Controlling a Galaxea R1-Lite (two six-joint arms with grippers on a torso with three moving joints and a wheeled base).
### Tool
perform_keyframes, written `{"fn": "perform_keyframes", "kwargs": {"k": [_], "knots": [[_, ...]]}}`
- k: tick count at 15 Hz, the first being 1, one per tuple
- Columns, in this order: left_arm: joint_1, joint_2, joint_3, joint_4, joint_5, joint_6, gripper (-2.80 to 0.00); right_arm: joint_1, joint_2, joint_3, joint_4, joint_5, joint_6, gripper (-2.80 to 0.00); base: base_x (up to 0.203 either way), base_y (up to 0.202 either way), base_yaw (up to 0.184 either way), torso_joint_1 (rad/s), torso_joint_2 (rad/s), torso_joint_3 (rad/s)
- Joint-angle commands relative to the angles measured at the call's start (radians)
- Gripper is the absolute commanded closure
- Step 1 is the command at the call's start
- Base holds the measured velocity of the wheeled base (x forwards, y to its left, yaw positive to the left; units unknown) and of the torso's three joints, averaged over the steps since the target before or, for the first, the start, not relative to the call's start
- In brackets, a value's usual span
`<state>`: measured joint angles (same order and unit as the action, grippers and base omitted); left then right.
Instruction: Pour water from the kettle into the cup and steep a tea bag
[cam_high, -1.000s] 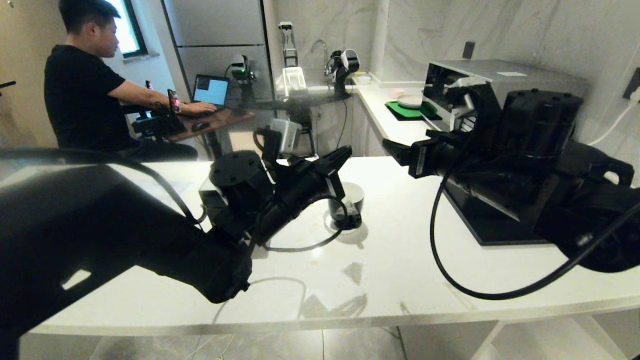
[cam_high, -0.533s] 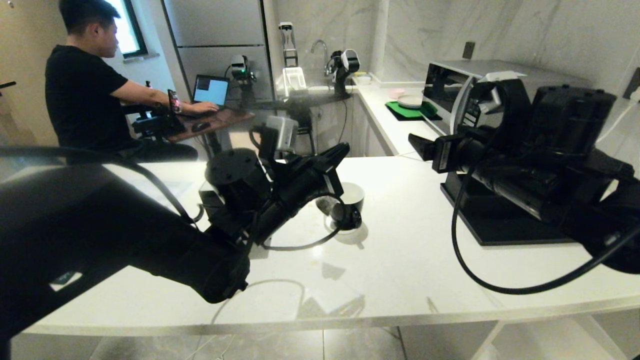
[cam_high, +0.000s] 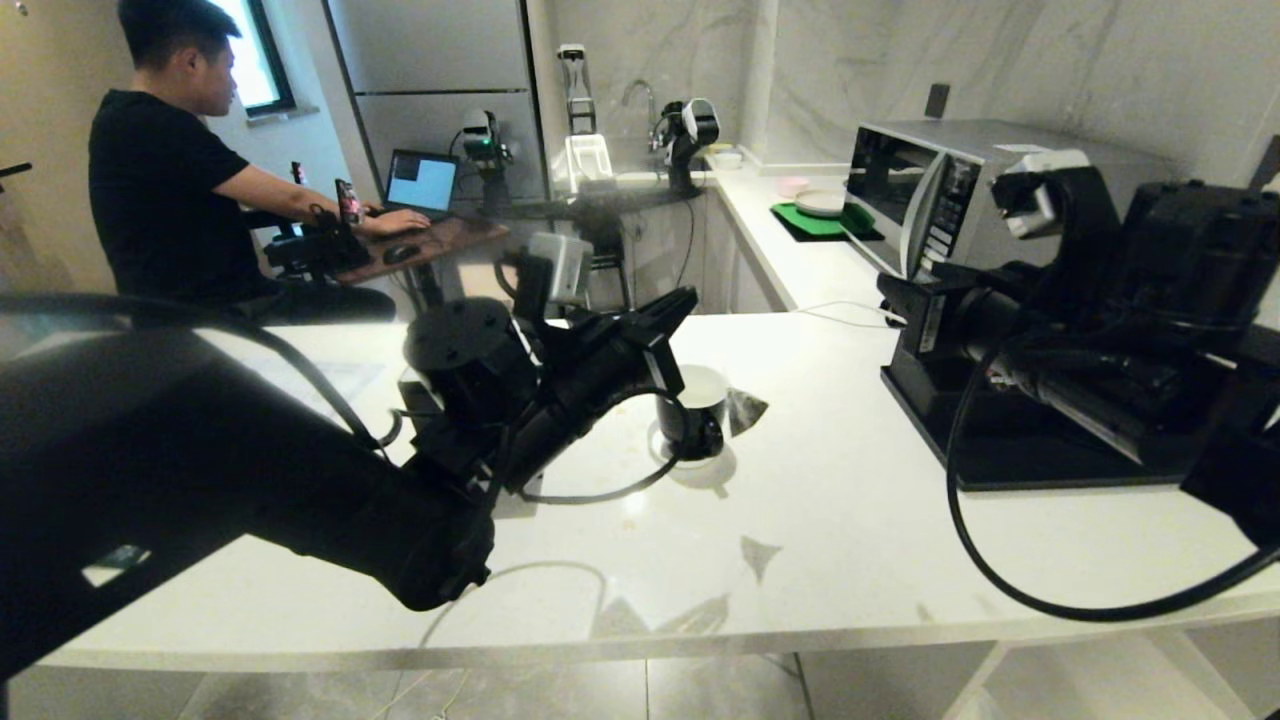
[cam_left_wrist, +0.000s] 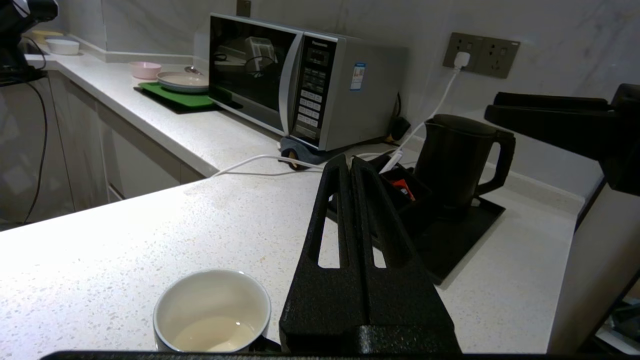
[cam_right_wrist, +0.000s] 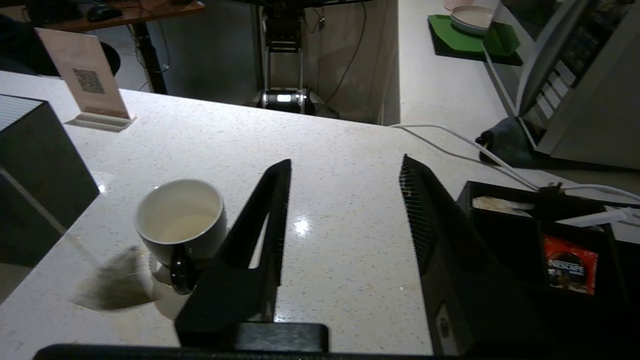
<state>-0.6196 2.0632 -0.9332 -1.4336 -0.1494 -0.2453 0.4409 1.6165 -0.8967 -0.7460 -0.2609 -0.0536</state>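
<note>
Water looks poured: cup (cam_right_wrist: 180, 222) holds pale liquid, kettle (cam_left_wrist: 457, 160) back on its tray; tea bag outside the cup, steeping left. Left gripper (cam_left_wrist: 350, 172) jaws clenched on the tea bag's string, cup just under at 7 o'clock. Right gripper (cam_right_wrist: 345, 210) jaws apart, empty, cup at 9 o'clock on worktop (cam_high: 850, 540)

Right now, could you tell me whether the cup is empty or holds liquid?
It holds a little: the cup stands upright with shallow pale liquid at the bottom.
</note>
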Motion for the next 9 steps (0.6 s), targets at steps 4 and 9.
{"fn": "perform_keyframes", "kwargs": {"k": [4, 9], "knots": [[0.0, 0.0, -0.001, -0.008, -0.001, -0.002, 0.0, -0.048, -0.039, 0.048, -0.007, -0.017, -0.003, 0.0, 0.0, 0.0, 0.0, 0.0, 0.0, 0.0], [0.0, 0.009, 0.001, -0.008, -0.001, -0.002, 0.0, -0.096, -0.075, 0.156, -0.021, -0.038, -0.005, 0.0, 0.0, 0.0, 0.0, 0.0, 0.0, 0.0]]}}
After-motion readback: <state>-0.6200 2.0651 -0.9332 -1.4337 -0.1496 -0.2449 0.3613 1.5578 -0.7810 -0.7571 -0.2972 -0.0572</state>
